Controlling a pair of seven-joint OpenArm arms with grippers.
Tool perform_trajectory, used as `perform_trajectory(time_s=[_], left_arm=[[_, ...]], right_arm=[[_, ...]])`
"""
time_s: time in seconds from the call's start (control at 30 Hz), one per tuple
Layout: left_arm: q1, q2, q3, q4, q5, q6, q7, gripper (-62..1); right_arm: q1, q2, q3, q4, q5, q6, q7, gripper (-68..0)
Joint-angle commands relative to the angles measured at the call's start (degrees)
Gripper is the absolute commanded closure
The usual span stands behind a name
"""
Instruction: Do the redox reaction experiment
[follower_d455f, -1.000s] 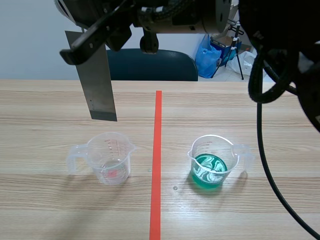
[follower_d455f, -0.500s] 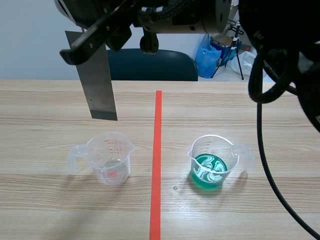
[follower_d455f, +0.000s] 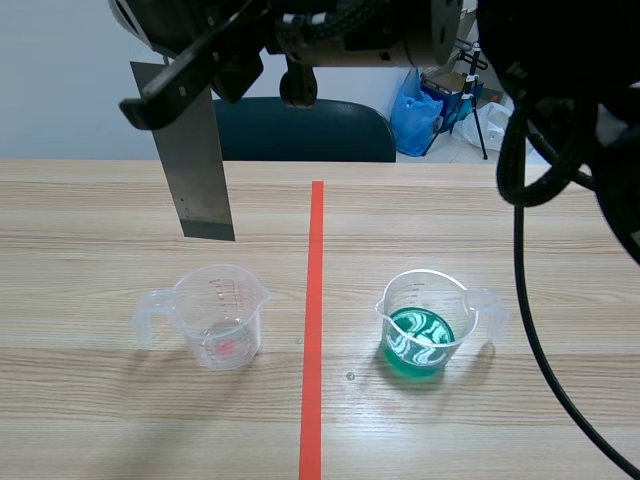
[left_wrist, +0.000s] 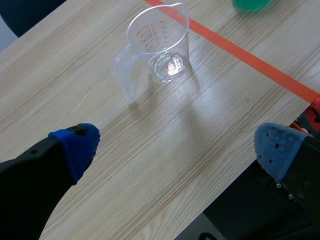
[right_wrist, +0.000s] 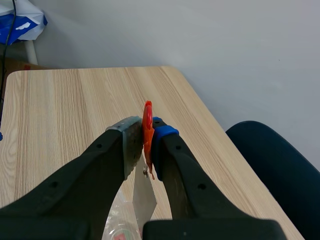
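A clear measuring cup (follower_d455f: 222, 315) holding a little clear liquid stands left of the tape line. Right of the line is a second cup (follower_d455f: 425, 322) with green liquid. A grey metal strip (follower_d455f: 197, 160) hangs upright above and just behind the clear cup. My right gripper (follower_d455f: 175, 90), reaching across from the right, is shut on it. In the right wrist view its fingers (right_wrist: 147, 131) pinch an orange-red piece (right_wrist: 148, 117) at the strip's (right_wrist: 144, 197) top. My left gripper (left_wrist: 176, 145) is open high over the table, the clear cup (left_wrist: 159, 45) ahead of it and the green cup (left_wrist: 250, 4) farther off.
An orange-red tape line (follower_d455f: 314, 320) runs down the table's middle between the cups. A dark chair (follower_d455f: 300, 130) and a blue bag (follower_d455f: 418, 115) stand beyond the far edge. The table's near edge (left_wrist: 220, 192) lies under my left gripper.
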Motion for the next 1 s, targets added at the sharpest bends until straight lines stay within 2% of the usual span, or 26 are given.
perform_trajectory(time_s=[0.0, 0.97], left_arm=[[0.07, 0.57, 0.17, 0.46, -0.63, 0.11, -0.98, -62.3], [0.07, 0.57, 0.17, 0.46, -0.79, 0.11, -1.70, -62.3]], right_arm=[[0.98, -0.20, 0.09, 0.09, 0.46, -0.20, 1.03, -0.6], [0.98, -0.20, 0.09, 0.09, 0.46, -0.20, 1.07, -0.6]])
